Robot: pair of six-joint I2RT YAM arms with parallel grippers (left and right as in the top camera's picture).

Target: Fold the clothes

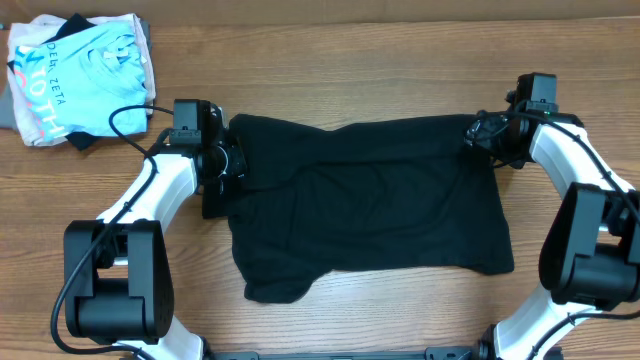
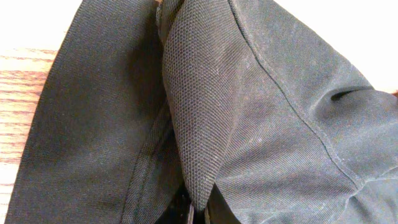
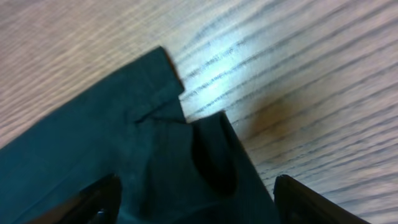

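Observation:
The clothes, a black T-shirt [image 1: 365, 205], lie spread across the middle of the wooden table in the overhead view. My left gripper [image 1: 222, 162] is at the shirt's upper left corner. In the left wrist view it [image 2: 198, 215] is shut on a raised fold of the black fabric [image 2: 205, 112]. My right gripper [image 1: 488, 135] is at the shirt's upper right corner. In the right wrist view it [image 3: 196, 193] stands open, its fingers [image 3: 93, 200] wide apart, with a rumpled corner of the shirt [image 3: 155, 137] lying between them.
A folded light blue shirt with white lettering [image 1: 85, 70] lies on a small pile at the table's far left corner, with a black cable running beside it. Bare wood table [image 1: 330, 70] shows around the black shirt.

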